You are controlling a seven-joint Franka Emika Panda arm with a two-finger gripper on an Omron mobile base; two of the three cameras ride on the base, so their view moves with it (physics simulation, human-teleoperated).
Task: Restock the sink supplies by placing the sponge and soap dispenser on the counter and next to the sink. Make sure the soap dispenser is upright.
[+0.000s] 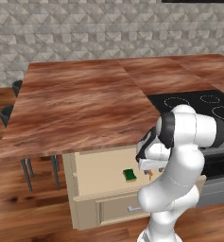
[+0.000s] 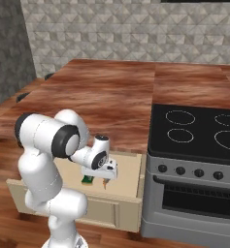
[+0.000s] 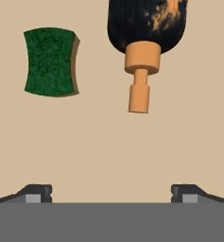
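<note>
While the gripper point(image 3: 111, 191) hangs over the open drawer point(image 1: 104, 176), its jaws are spread wide and hold nothing.
Sponge point(image 3: 51, 62) and soap dispenser point(image 3: 146, 28) lie apart on the drawer floor, the dispenser on its side, below the counter point(image 1: 80, 104).

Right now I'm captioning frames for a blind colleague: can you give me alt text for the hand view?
Looking down into a beige drawer: a dark soap dispenser lies on its side, its orange-tan pump nozzle pointing toward the bottom of the frame, with a green sponge lying flat beside it, apart. The open gripper hovers above, holding nothing.
</note>
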